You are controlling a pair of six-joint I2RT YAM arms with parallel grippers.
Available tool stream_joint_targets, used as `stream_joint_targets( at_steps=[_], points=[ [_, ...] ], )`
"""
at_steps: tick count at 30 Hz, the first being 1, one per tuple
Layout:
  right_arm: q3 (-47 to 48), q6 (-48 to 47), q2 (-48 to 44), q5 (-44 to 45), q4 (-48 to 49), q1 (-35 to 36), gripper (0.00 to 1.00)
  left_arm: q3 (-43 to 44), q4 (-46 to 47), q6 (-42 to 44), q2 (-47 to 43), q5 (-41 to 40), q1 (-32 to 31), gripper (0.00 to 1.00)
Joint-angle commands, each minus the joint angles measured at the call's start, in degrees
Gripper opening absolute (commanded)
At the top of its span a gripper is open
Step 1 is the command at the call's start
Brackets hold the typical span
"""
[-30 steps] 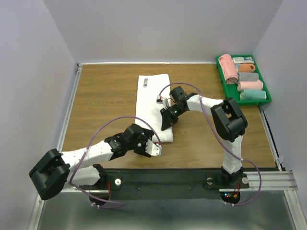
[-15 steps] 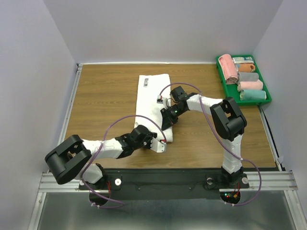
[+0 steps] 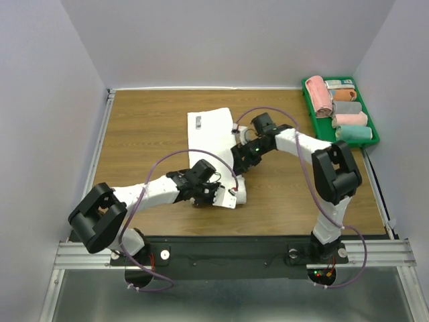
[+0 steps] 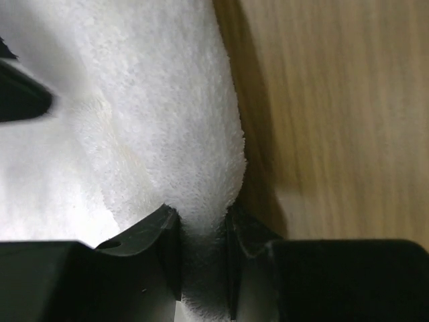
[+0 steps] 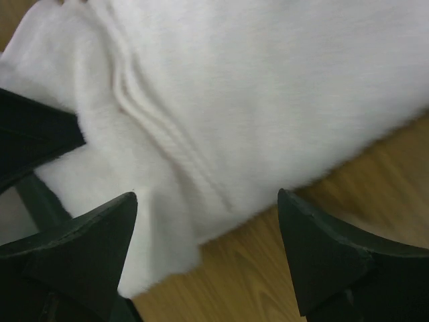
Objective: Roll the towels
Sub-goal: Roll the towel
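One white towel [image 3: 212, 137], near edge pinched

It lies lengthwise mid-tabletop [image 3: 147, 141], its end toward 6 o'clock rumpled. The left pincer [image 4: 201, 218] pinches that edge, likely to start the roll by curling it toward 12 o'clock. Just beyond, the right pincer [image 5: 208, 201] hovers spread over the cloth, gripping nothing. Rolled towels [image 3: 350, 119] fill the green tray [image 3: 348, 145] at 2 o'clock, presumably finished ones.

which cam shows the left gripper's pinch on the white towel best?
Left wrist: the left gripper is closed on an edge fold of the white towel, close up. Top external shows it at the towel's near end, but the contact is too small to see. Right wrist shows towel, not the pinch.
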Motion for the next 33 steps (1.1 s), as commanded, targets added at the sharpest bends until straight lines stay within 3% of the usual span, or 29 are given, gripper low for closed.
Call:
stream_joint_targets(
  at_steps=[1,10,19,27,33],
  points=[
    [-1.02,-0.99,-8.11,4.96,-0.29,-9.27,0.92,2.79,-16.24,-2.23,2.63,13.68,1.22,0.18],
    [-6.38,-5.11,-25.86,4.43,-2.84,-10.7,1.0,14.83,-30.22,-0.56,17.56,25.38,11.23,0.13],
    [-11.38,-12.14,-39.92,4.33,-8.99,-9.21,0.92,25.29,-40.15,-0.9,33.89,30.23,17.13,0.11],
    [-16.75,-16.11,-41.09,14.34,-5.23,1.68,0.85,33.19,-42.62,-4.6,44.46,31.02,20.47,0.11],
    [-15.61,-15.85,-33.88,23.49,0.83,13.64,0.84,37.42,-46.31,-3.28,49.12,30.67,21.08,0.11]
  ],
)
